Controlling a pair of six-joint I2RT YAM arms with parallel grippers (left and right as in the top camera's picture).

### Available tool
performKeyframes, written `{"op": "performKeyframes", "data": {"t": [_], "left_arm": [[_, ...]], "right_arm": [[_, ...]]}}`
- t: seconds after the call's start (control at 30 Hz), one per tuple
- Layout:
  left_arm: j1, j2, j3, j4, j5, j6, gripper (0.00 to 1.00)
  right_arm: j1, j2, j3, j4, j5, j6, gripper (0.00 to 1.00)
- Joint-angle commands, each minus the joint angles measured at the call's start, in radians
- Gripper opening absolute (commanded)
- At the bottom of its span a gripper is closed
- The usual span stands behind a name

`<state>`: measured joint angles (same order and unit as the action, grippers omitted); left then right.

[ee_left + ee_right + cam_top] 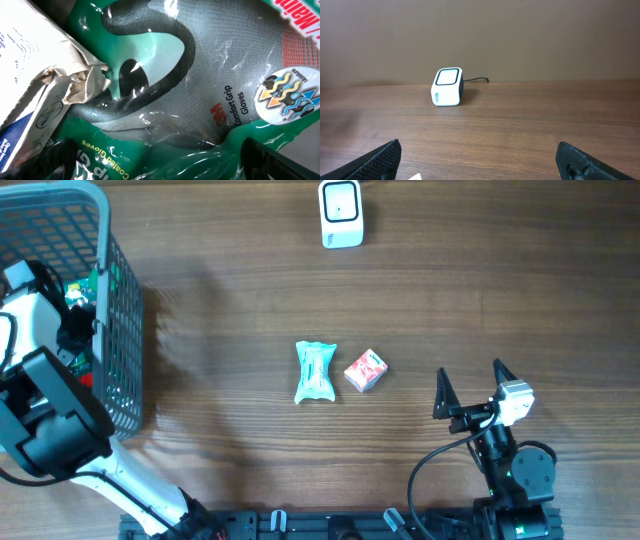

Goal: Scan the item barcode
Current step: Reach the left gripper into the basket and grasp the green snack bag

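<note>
Table (pixel 450 290): wood-grain, with the work spread across it.

Basket (pixel 125 350): grey mesh, at the far left edge. The left arm is reached down into it.

Glove pack (pixel 200 85): a green film-wrapped pack of coated gloves fills the left wrist view, lying in the basket with a white crumpled packet (pixel 45 95) overlapping its edge. This pack is judged to be the item to scan. No barcode is seen on the face shown.

Left gripper (pixel 160 167): jaws are spread fully wide, with dark fingers at the lower corners of the view. Nothing is held.

Scanner (pixel 341 213): white, at the far centre edge, well apart from the basket.

Teal packet (pixel 314 370) and pink box (pixel 365 370): they lie side by side mid-table, untouched.

Right gripper (pixel 468 375): jaws are fully apart and empty, near the front edge.

Risks: the slick, loose film may be pinched without the pack, so that it slips on lifting. The crumpled packet may be dragged up with it. The barcode may be presented facing away from the scanner.
</note>
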<state>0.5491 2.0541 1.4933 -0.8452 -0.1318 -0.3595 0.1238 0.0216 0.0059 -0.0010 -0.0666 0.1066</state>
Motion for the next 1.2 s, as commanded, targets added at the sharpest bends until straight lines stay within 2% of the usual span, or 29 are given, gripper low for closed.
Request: {"op": "performKeyframes", "data": {"t": [0.0, 0.2, 0.23, 0.27, 0.33, 0.47, 0.53, 0.67, 0.77, 0.87, 1.0, 1.07, 1.1, 1.17], "left_arm": [[-0.008, 0.089, -0.072, -0.016, -0.007, 0.068, 1.0], [-0.008, 0.089, -0.108, 0.006, -0.007, 0.068, 0.98], [-0.008, 0.089, -0.132, 0.026, -0.006, 0.068, 0.85], [-0.008, 0.089, -0.171, 0.046, -0.006, 0.068, 0.35], [-0.008, 0.089, -0.218, 0.069, -0.003, 0.064, 0.04], [-0.008, 0.087, -0.235, 0.071, 0.044, 0.064, 0.04], [-0.008, 0.069, -0.179, 0.03, 0.113, 0.064, 0.04], [-0.008, -0.014, -0.016, -0.116, 0.114, 0.06, 0.04], [-0.008, -0.09, -0.012, -0.121, 0.117, 0.057, 0.04], [-0.008, -0.166, -0.012, -0.129, 0.23, 0.057, 0.04], [-0.008, -0.373, -0.012, -0.114, 0.512, 0.058, 0.04], [-0.008, -0.503, -0.012, -0.055, 0.644, 0.057, 0.04], [-0.008, -0.576, -0.012, -0.014, 0.673, 0.056, 0.04], [-0.008, -0.746, -0.012, 0.066, 0.626, 0.005, 0.04]], "right_arm": [[0.004, -0.005, -0.001, 0.003, 0.0, -0.01, 1.0], [0.004, -0.005, -0.001, 0.003, -0.001, -0.009, 1.0], [0.004, -0.005, -0.001, 0.003, -0.001, -0.01, 1.0], [0.004, -0.005, -0.001, 0.003, -0.001, -0.01, 1.0], [0.004, -0.005, -0.001, 0.003, -0.001, -0.01, 1.0], [0.004, -0.005, -0.001, 0.003, -0.001, -0.009, 1.0], [0.004, -0.005, -0.001, 0.003, -0.001, -0.009, 1.0], [0.004, -0.005, -0.001, 0.003, -0.001, -0.01, 1.0], [0.004, -0.005, -0.001, 0.003, -0.001, -0.01, 1.0], [0.004, -0.005, -0.001, 0.003, -0.001, -0.01, 1.0], [0.004, -0.005, -0.001, 0.003, -0.001, -0.01, 1.0], [0.004, -0.005, -0.001, 0.003, -0.001, -0.009, 1.0], [0.004, -0.005, -0.001, 0.003, -0.001, -0.01, 1.0], [0.004, -0.005, -0.001, 0.003, -0.001, -0.01, 1.0]]}}
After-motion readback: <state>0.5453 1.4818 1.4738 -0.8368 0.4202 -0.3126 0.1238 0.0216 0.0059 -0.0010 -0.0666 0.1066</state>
